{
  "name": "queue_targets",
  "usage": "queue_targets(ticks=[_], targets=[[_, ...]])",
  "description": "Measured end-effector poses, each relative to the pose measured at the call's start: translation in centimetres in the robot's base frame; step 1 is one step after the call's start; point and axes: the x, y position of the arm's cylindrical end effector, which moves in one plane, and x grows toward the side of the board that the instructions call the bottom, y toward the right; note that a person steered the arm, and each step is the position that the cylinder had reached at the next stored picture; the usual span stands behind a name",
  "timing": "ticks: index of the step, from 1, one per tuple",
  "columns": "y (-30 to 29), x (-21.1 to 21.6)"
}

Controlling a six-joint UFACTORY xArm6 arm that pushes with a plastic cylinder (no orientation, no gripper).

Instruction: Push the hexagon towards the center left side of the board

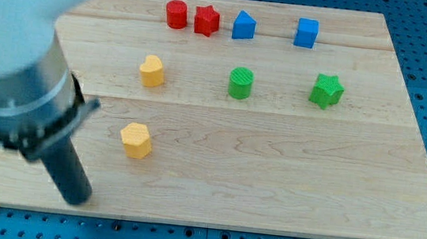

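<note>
While my tip sits left of the yellow hexagon, untouched, the leftward push remains; no jaws fitted.

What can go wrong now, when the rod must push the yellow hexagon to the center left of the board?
1. My tip is at the view's lower left of the yellow hexagon, so a direct push would probably send it right or up, away from the goal.
2. The yellow heart sits just above the hexagon; circling round the top could knock it.
3. The board's left edge is close, so an overshoot may slide the hexagon off.
</note>
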Motion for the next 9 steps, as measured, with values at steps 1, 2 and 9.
queue_targets(ticks=[1, 2, 9], targets=[[3.6, -2.4], [2.7, -4.4], [-4.5, -7.4]])
